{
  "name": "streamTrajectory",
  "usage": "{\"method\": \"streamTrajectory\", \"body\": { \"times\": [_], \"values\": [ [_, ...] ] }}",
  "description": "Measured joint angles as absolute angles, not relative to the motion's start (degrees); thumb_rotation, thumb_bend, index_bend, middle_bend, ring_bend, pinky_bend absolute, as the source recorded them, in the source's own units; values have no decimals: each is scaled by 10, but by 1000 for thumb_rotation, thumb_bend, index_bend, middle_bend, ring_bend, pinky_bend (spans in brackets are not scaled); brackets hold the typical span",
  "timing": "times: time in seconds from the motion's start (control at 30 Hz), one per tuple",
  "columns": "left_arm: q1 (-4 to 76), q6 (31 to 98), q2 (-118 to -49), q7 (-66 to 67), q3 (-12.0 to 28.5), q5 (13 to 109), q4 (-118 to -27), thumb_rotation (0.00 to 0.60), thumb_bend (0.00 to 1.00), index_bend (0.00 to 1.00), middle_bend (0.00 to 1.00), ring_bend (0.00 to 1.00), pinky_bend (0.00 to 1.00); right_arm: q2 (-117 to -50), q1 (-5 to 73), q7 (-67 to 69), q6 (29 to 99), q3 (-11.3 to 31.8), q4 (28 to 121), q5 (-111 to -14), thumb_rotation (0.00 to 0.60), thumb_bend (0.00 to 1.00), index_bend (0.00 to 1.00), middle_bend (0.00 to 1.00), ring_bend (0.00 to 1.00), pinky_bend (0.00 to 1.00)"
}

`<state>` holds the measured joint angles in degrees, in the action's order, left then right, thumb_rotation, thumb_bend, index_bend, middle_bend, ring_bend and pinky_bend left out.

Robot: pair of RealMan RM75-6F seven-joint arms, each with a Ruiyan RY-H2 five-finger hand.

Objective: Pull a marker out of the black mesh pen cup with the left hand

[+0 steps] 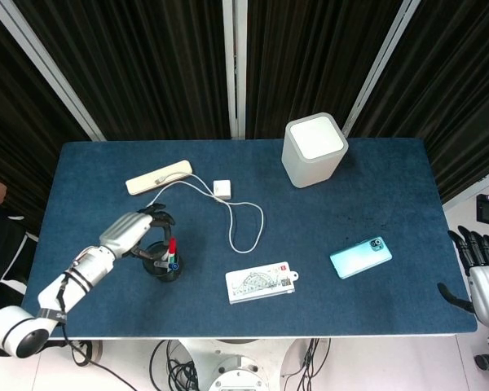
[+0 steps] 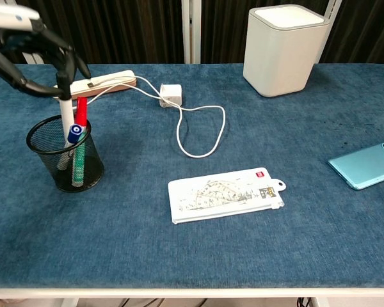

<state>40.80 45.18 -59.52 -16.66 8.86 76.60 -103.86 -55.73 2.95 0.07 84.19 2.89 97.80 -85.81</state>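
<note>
The black mesh pen cup (image 2: 67, 160) stands at the table's front left, also seen from above (image 1: 164, 266). A red marker (image 2: 81, 110), a blue-capped marker (image 2: 74, 133) and a green one (image 2: 79, 164) stay inside. My left hand (image 2: 33, 54) hovers above the cup's rim and pinches the dark top of a white-barrelled marker (image 2: 66, 114), which is lifted partway out, its lower end still inside the cup. In the head view the left hand (image 1: 137, 231) sits over the cup. My right hand (image 1: 482, 275) hangs off the table's right edge, fingers apart, holding nothing.
A white power strip (image 2: 96, 84) lies behind the cup, its cable (image 2: 201, 131) looping past a white charger (image 2: 170, 94). A flat white case (image 2: 225, 194) lies mid-front. A white box (image 2: 283, 48) stands at the back and a teal phone (image 2: 366, 164) on the right.
</note>
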Motion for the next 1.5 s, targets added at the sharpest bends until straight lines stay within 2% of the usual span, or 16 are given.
{"method": "streamTrajectory", "body": {
  "times": [0.17, 0.33, 0.57, 0.9, 1.23, 1.3, 1.37, 1.4, 1.43, 1.5],
  "values": [
    [398, 499, -547, -179, 107, 797, -1092, 600, 347, 636, 283, 89, 225, -557, 28, 3, 846, 29, 978, -860, 600, 175, 0, 0, 0, 0],
    [394, 538, -498, -189, 144, 801, -1125, 600, 351, 656, 302, 101, 241, -558, 26, 8, 850, 29, 975, -861, 600, 175, 0, 0, 0, 0],
    [415, 502, -496, -189, 158, 728, -1087, 600, 351, 657, 302, 101, 241, -558, 27, 11, 848, 30, 972, -858, 600, 175, 0, 0, 0, 0],
    [461, 395, -583, -115, 118, 631, -922, 600, 356, 657, 302, 101, 225, -567, 30, 4, 833, 35, 959, -836, 600, 175, 0, 0, 0, 0],
    [493, 363, -650, -4, 77, 561, -843, 600, 354, 654, 301, 101, 225, -578, 33, -20, 828, 40, 955, -820, 600, 176, 0, 0, 0, 0],
    [497, 365, -663, 19, 69, 551, -832, 600, 349, 598, 290, 101, 222, -579, 33, -21, 826, 40, 954, -816, 600, 176, 0, 0, 0, 0],
    [500, 368, -673, 34, 63, 547, -826, 600, 326, 482, 267, 101, 216, -579, 34, -22, 823, 41, 954, -812, 600, 176, 0, 0, 0, 0],
    [500, 372, -677, 37, 60, 548, -825, 600, 294, 370, 246, 100, 212, -579, 34, -22, 822, 41, 954, -811, 600, 176, 0, 0, 0, 0],
    [500, 374, -678, 37, 60, 551, -826, 600, 241, 210, 218, 100, 208, -580, 35, -22, 821, 41, 953, -811, 600, 176, 0, 0, 0, 0],
    [497, 380, -681, 32, 63, 562, -829, 600, 170, 52, 197, 100, 207, -580, 36, -21, 820, 41, 953, -812, 600, 176, 0, 0, 0, 0]
  ]
}}
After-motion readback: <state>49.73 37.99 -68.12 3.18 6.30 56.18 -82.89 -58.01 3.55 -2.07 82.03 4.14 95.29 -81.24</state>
